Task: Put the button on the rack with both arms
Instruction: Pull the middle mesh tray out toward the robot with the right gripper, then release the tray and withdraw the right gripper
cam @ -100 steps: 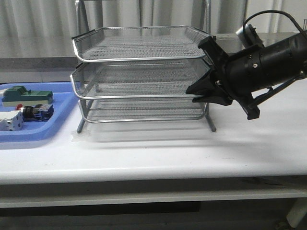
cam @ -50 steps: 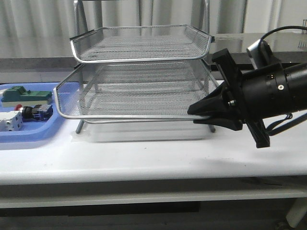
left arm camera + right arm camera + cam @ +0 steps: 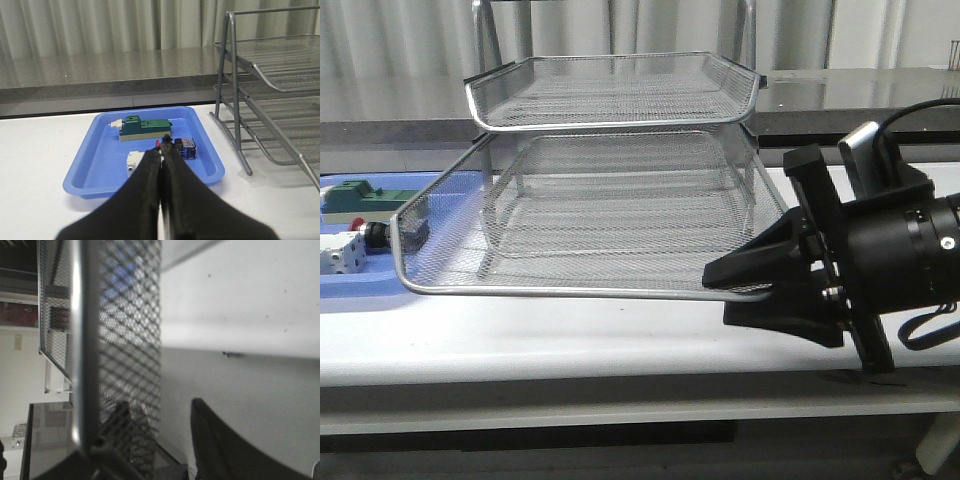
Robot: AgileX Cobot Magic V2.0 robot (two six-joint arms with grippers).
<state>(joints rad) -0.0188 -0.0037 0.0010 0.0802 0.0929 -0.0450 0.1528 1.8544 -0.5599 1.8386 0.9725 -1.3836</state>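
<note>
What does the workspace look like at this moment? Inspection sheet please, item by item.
Surface: white table, bare in front of the rack.
Job's things: rack upright, its middle tray pulled far forward; button lying in the blue tray.
Clutter: green block and white part in the same blue tray.
Grippers: right pincer opening, letting go of the middle tray's front right rim; left pincer shut, empty, apart from the button.
Cables: black cable looping over the right arm.
Surroundings: grey ledge and curtain behind the table.
</note>
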